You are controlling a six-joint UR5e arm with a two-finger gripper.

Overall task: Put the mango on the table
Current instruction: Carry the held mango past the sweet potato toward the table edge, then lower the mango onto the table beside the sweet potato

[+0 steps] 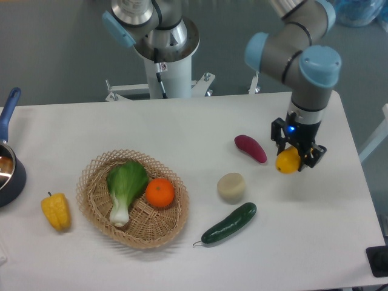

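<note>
Gripper (pixel 297 157) clamping mango (pixel 288 161), basket (pixel 100 212) holding orange (pixel 160 193)

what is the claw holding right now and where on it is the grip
The claw holds the smooth yellow-orange oval mango, its fingers closed on the fruit's upper part; the lower part hangs free below the white table level of the fingertips.

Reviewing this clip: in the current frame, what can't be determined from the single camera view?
- Whether the mango touches the table or hangs above it: the fixed camera's angle does not show the gap.
- Contact of the gripper on the mango: the fingers are small and partly overlapped by the fruit.
- The pot: cut off by the left edge, contents unclear.
- The black object at the lower right: cut off by the edge.
</note>
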